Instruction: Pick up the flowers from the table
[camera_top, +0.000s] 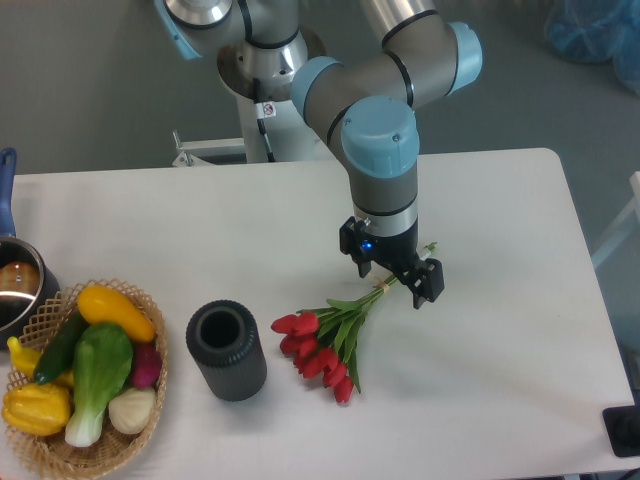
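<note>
The flowers (322, 348), a small bunch of red tulip buds with green leaves and thin green stems, lie on the white table (500, 350) right of centre, buds toward the front left, stems running up to the right. My gripper (392, 276) hangs straight down over the stem end. Its two black fingers stand apart, one on each side of the stems, low near the tabletop. The stem tips (428, 246) stick out behind the gripper. The jaws are open and not clamped on the stems.
A black cylindrical cup (226, 350) stands upright just left of the buds. A wicker basket (85, 375) with yellow, green and red-purple produce sits at the front left. A pot (15, 285) with a blue handle is at the left edge.
</note>
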